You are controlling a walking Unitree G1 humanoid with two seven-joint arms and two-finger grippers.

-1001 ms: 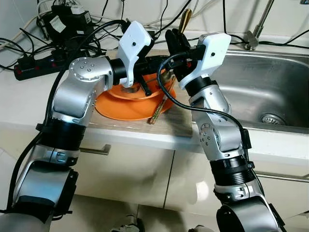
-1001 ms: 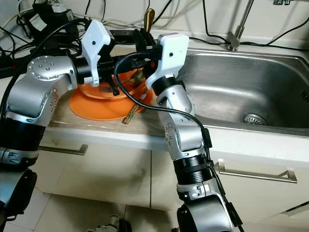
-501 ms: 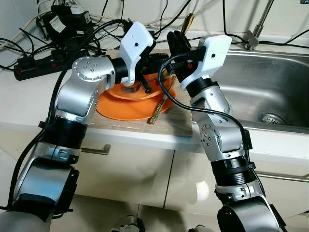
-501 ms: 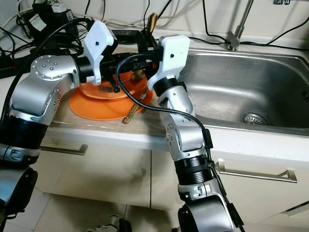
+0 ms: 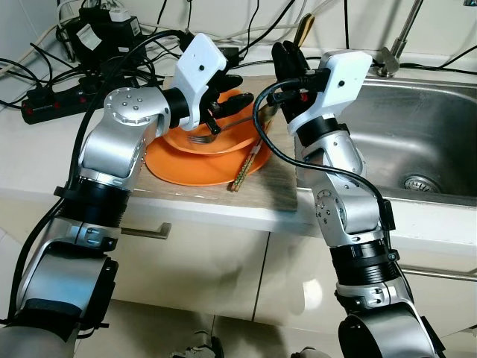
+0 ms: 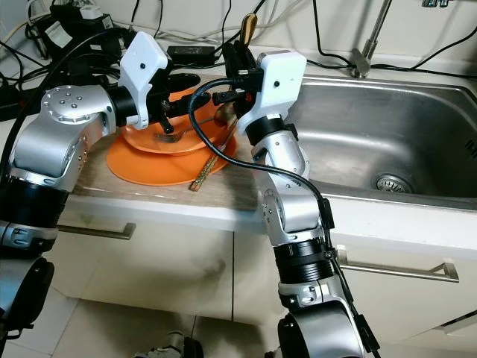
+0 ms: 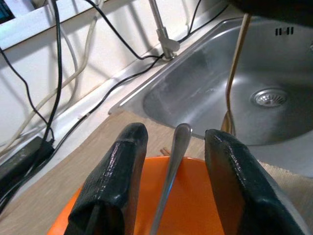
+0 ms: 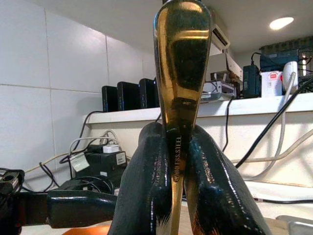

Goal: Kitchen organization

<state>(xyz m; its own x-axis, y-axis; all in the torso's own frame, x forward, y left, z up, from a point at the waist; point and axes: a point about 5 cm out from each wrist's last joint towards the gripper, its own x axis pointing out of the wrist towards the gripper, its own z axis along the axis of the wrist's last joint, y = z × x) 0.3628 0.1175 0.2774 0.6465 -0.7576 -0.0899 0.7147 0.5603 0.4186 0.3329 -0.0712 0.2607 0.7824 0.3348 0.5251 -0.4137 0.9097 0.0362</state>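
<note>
An orange bowl [image 5: 223, 142] sits on an orange plate [image 5: 182, 168] on a wooden board [image 5: 276, 186] left of the sink. A silver fork [image 5: 212, 133] lies in the bowl, its handle [image 7: 173, 156] passing below the fingers of my open left gripper [image 5: 231, 93], which hovers just over the bowl. Wooden chopsticks [image 5: 250, 160] lean across the plate's right rim onto the board. My right gripper [image 5: 287, 63] is shut on a gold spoon [image 8: 178, 73], holding it upright above the board's far right part, its handle tip [image 5: 305, 26] pointing up.
The steel sink [image 5: 425, 127] with its drain [image 5: 421, 183] lies to the right, the faucet [image 5: 395, 52] behind it. A power strip [image 5: 45, 104], adapters and many cables crowd the back left of the counter. Cabinet doors with handles [image 6: 395, 268] are below.
My left gripper has shifted a little over the bowl, and the fork now lies uncovered in it. My right gripper has carried the gold spoon a little to the right.
</note>
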